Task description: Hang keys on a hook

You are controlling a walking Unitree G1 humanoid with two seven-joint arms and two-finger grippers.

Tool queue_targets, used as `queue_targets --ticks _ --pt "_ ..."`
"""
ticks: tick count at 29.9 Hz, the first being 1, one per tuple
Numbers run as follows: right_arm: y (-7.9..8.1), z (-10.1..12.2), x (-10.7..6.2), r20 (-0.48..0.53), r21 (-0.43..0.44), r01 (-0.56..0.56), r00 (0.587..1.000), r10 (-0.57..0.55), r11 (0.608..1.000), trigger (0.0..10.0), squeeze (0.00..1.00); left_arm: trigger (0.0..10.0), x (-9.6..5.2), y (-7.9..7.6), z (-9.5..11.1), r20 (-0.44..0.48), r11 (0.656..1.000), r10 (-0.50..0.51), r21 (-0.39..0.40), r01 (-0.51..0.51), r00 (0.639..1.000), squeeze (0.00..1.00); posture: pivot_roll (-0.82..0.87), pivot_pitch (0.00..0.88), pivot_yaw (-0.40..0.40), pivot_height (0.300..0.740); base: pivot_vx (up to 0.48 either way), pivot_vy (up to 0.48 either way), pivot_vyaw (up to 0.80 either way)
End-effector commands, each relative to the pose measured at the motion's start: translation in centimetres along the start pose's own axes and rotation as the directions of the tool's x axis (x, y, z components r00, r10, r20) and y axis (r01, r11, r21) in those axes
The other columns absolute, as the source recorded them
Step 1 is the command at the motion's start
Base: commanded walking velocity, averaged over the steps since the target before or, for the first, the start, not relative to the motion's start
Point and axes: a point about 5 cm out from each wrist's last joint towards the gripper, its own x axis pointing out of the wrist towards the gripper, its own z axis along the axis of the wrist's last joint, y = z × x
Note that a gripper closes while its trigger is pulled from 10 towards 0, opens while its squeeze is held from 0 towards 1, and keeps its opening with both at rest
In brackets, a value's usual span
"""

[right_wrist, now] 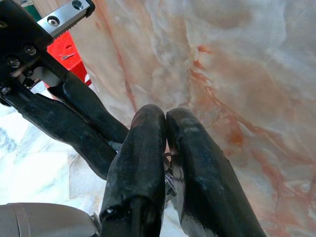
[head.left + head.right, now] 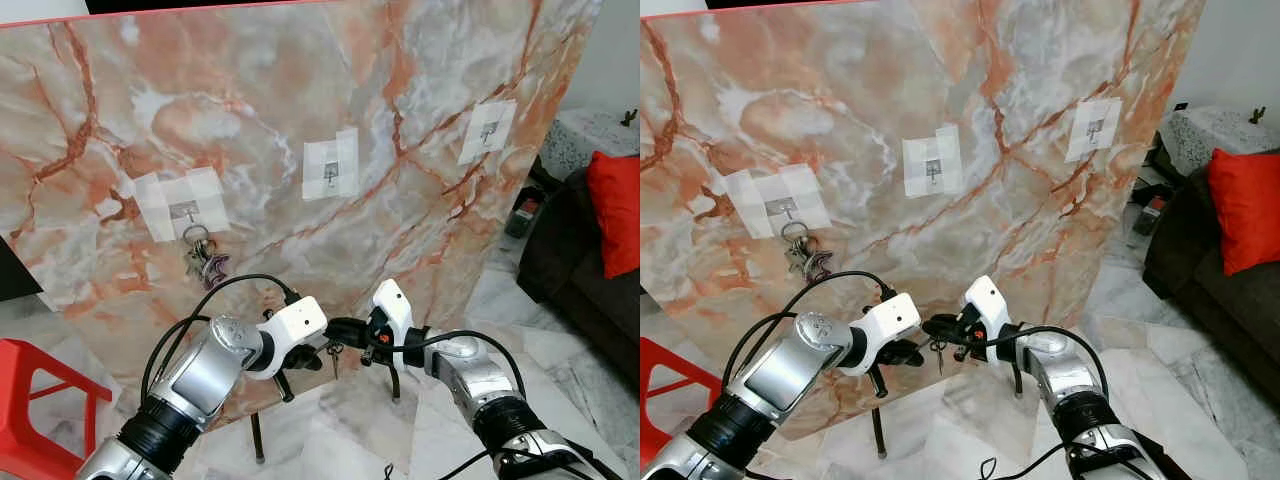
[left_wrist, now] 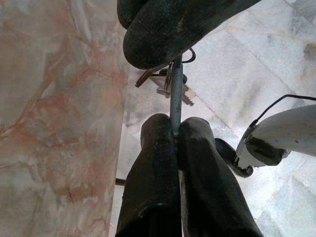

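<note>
Marble board leans before me with three hooks, one already carrying keys, and low in front my left gripper and right gripper both pinch one key ring, likely trading grips.

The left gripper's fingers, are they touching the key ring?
Touching. In the left wrist view, the left gripper has its fingers pressed shut on the key ring.

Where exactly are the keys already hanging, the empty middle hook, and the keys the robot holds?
hanging keys (image 2: 203,262), left eye view, on the bunch's middle
middle hook (image 2: 330,172), left eye view, on its metal plate
held keys (image 3: 174,89), left wrist view, on the dangling bunch
</note>
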Motion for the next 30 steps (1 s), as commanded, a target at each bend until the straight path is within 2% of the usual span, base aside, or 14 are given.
queue_targets --ticks 1,30 --pt "-0.1 -0.9 -0.3 -0.048 0.006 0.009 0.999 -0.008 1.0 10.0 0.0 10.0 -0.3 0.4 1.0 0.034 0.999 0.024 0.027 -0.025 0.999 0.0 0.06 0.0 -0.102 0.74 0.0 0.0 0.0" --pt "-0.2 -3.0 -0.9 -0.111 0.025 0.046 0.993 -0.043 0.999 10.0 0.0 10.0 -0.9 0.8 2.0 0.128 0.999 0.046 0.002 -0.046 0.991 0.0 0.06 0.0 -0.106 0.74 0.0 0.0 0.0"
